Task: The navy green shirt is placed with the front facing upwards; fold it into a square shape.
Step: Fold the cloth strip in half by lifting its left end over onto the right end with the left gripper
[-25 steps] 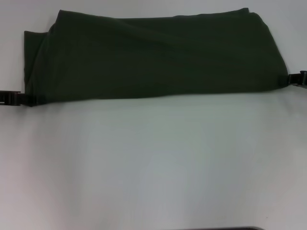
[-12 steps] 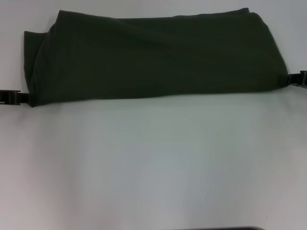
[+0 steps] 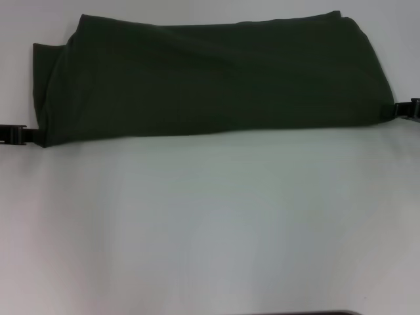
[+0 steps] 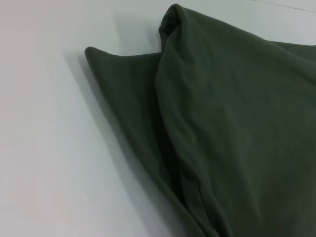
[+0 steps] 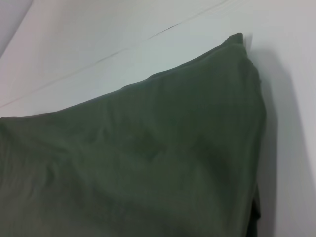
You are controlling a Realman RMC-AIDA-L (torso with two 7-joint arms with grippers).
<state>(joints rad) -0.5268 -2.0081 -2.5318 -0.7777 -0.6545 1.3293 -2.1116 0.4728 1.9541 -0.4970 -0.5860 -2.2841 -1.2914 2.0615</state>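
Left gripper [image 3: 14, 133] sits right at the near-left corner of the navy green shirt [image 3: 210, 75], and the right gripper [image 3: 408, 109] is at the near-right corner, so each arm has one end of the same near edge. Only a dark stub of each pokes into the head view at the frame edges, so honestly I can't tell whether either one is pinching cloth or just parked against it, and neither wrist camera shows its own fingers. Nearest the robot is a wide bare stretch of pale desk [image 3: 210, 223]. Past that, the shirt lies as a long band running left to right across the far part of the desk, plain green side up, no lettering showing. That's the bit that matters: long axis goes side to side, both arms are about equally close to their own end, so my guess is the next fold brings one end across toward the other to get it square. Left end looks messier, with a layer sticking out past the top fold in the left wrist view; the right end comes to a cleaner corner.
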